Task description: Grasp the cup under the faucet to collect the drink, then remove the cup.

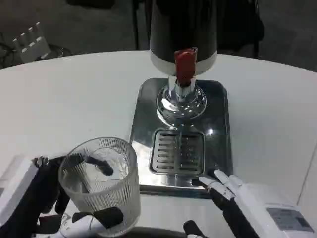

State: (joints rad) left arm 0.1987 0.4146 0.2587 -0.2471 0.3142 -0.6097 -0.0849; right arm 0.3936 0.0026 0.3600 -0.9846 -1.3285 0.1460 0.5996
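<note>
Both hands low at six o'clock: left hand (pixel 47 201) wrapped round cup (pixel 101 181), held at seven o'clock off drip tray (pixel 220 129), short of faucet (pixel 185 67); right hand (pixel 233 196) spread, waiting.

White round table (pixel 74 94), surface matte, far edge curving against dark floor. Directly on it, centre-right: polished steel dispenser base (pixel 220 134) with slotted drip grate (pixel 177 151) set into near half. Chrome pedestal (pixel 181 101) standing on base behind grate, carrying black dispenser body (pixel 183 29) with red tap lever (pixel 185 64).
</note>
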